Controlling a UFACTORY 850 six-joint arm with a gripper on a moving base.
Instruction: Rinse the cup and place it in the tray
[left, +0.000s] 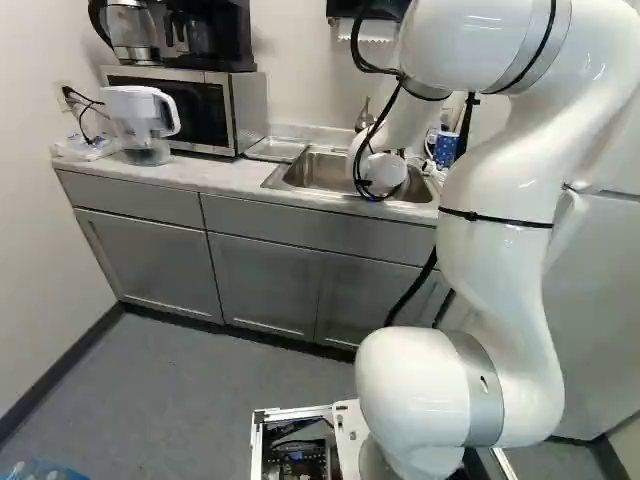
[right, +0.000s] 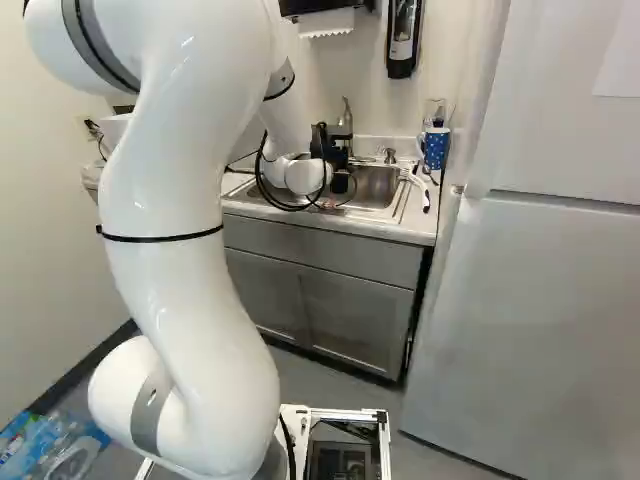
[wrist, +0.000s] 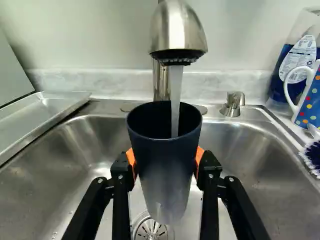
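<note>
In the right base view my gripper (right: 330, 150) hangs over the sink, its fingertips hard to make out. The wrist view shows the gripper (wrist: 165, 162) shut on a dark cup (wrist: 162, 175), orange pads pressing it from two sides. The cup is roughly upright, mouth up, under the faucet (wrist: 178, 30). A stream of water (wrist: 175, 100) runs from the faucet into it. Beside the sink basin (wrist: 245, 165) lies a shallow metal tray (wrist: 47, 112), which the left base view shows between microwave and sink. Nothing is visible on the tray's visible part.
A polka-dot mug (wrist: 310, 102), a blue bottle (wrist: 290, 70) and a brush (wrist: 314, 155) stand or lie beside the sink, across from the tray. The microwave (left: 190, 105) and a water pitcher (left: 140, 120) are on the counter. A fridge (right: 530, 300) rises at the counter's end.
</note>
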